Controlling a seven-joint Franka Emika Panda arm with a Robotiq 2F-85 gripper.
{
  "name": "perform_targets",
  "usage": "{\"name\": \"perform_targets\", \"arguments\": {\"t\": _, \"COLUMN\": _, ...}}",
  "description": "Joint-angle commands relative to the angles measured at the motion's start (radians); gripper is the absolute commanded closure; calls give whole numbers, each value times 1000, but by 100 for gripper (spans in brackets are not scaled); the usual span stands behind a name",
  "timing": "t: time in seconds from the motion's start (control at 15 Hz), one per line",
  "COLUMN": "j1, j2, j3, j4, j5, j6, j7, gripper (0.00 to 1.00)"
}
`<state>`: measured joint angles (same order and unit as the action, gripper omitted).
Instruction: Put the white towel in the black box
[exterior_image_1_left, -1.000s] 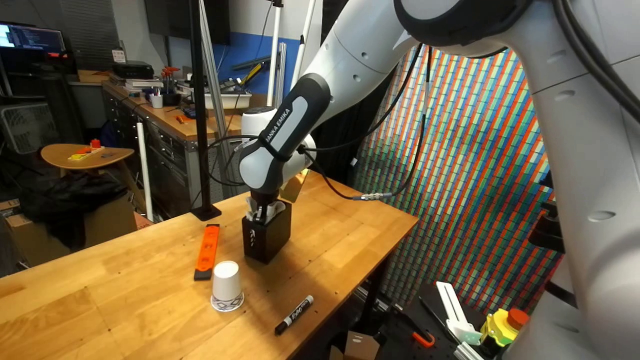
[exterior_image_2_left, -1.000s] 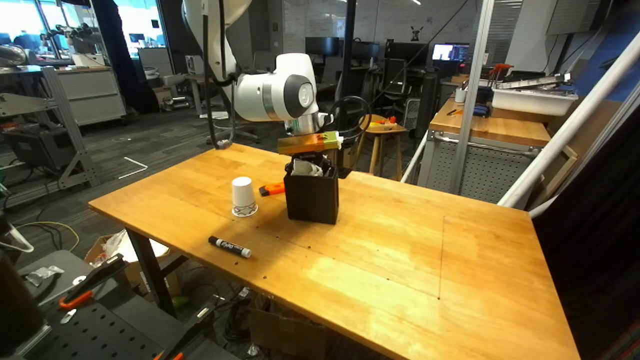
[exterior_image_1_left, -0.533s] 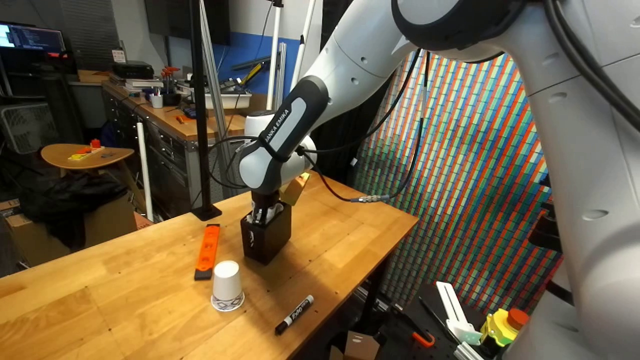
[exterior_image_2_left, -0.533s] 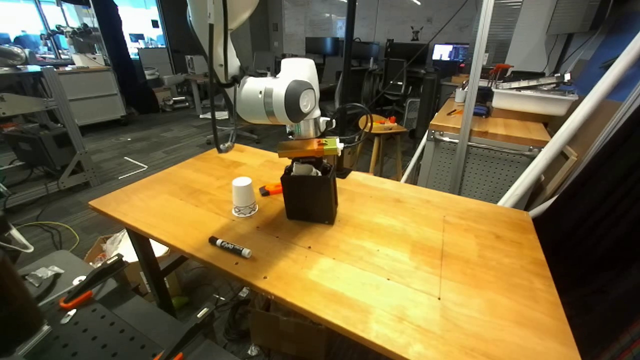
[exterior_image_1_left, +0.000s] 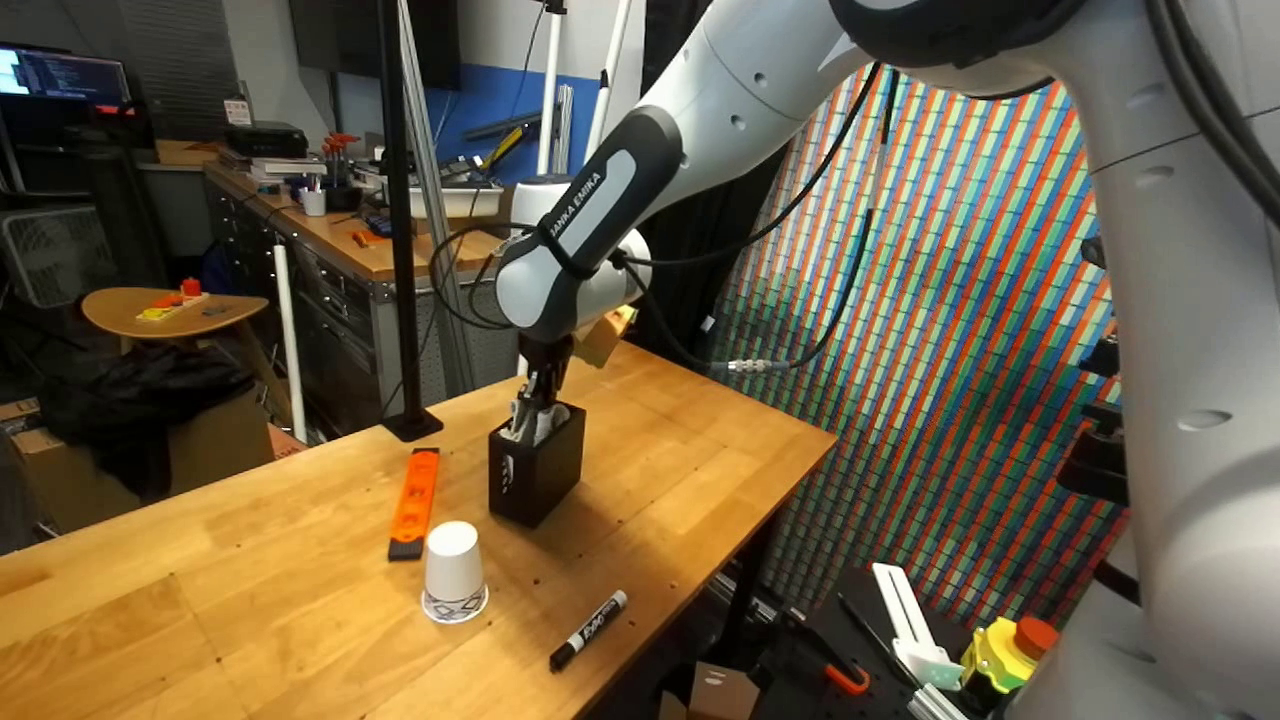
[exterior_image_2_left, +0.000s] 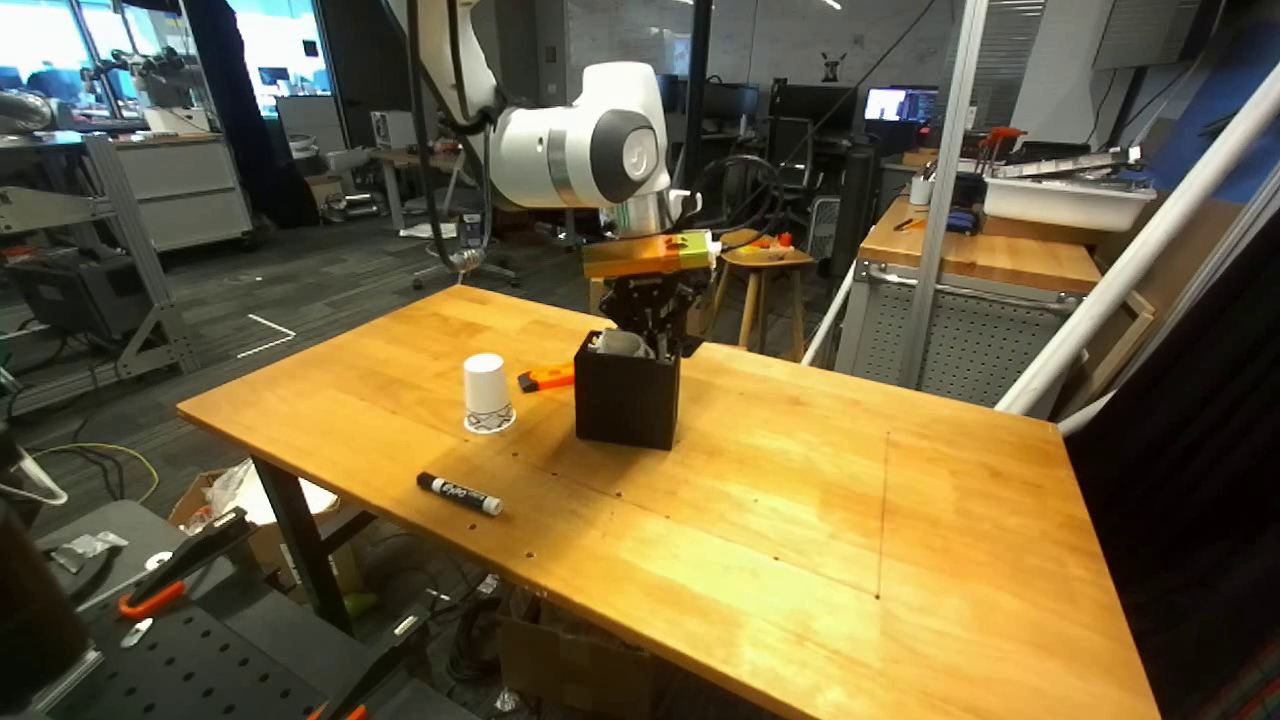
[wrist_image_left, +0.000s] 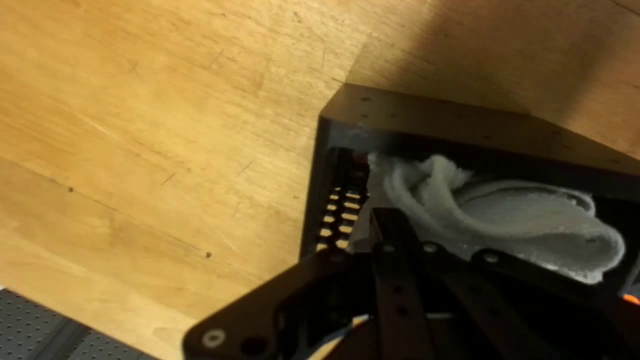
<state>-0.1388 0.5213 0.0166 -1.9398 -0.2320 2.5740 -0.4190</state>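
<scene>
Both exterior views: towel (exterior_image_2_left: 622, 344) in box (exterior_image_2_left: 626, 400) on table (exterior_image_2_left: 760, 540); cup (exterior_image_2_left: 488, 392) left of box, marker (exterior_image_2_left: 460, 494) before both.

The towel (wrist_image_left: 500, 220) is fuzzy cloth, the box (exterior_image_2_left: 626, 400) matt, the table (exterior_image_2_left: 780, 500) glossy wood

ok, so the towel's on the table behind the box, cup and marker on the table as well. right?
Not the towel: it's inside the box, as the wrist view shows. The cup and marker are on the table, as you say.
</scene>
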Motion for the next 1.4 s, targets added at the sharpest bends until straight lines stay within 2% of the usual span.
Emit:
{"name": "perform_targets", "arguments": {"t": 0.0, "j1": 6, "j2": -107, "j3": -17, "j4": -28, "j5": -8, "j6": -31, "j7": -14, "gripper": 100}}
{"name": "perform_targets", "arguments": {"t": 0.2, "j1": 13, "j2": -175, "j3": -23, "j4": -58, "j5": -15, "j6": -62, "j7": -11, "gripper": 100}}
{"name": "perform_targets", "arguments": {"t": 0.73, "j1": 58, "j2": -330, "j3": -22, "j4": -235, "j5": -51, "j6": -127, "j7": 41, "gripper": 100}}
{"name": "perform_targets", "arguments": {"t": 1.0, "j1": 89, "j2": -338, "j3": -13, "j4": -273, "j5": -50, "j6": -110, "j7": 63, "gripper": 100}}
{"name": "perform_targets", "arguments": {"t": 1.33, "j1": 113, "j2": -306, "j3": -18, "j4": -261, "j5": -77, "j6": -72, "j7": 84, "gripper": 100}}
